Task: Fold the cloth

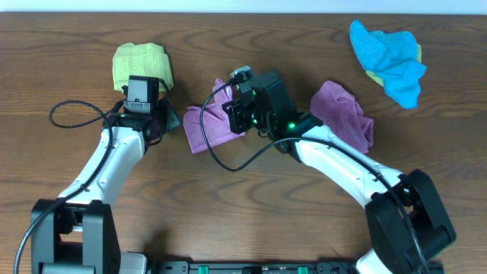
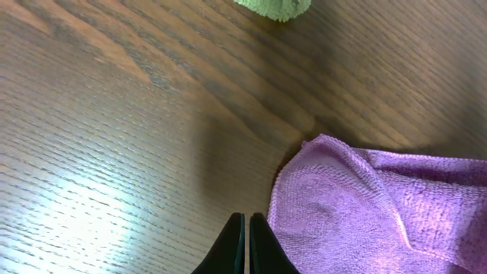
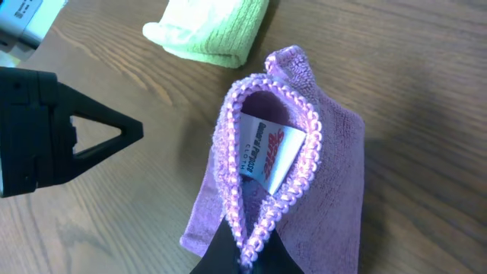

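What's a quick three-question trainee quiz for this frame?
1. True or false: the right gripper pinches the hemmed edge of the middle purple cloth.
2. What shows inside the raised loop of that edge? A) a white label B) a coin C) a pen
3. Fill in: the left gripper is shut and holds ____.
Key: 1 true; 2 A; 3 nothing.
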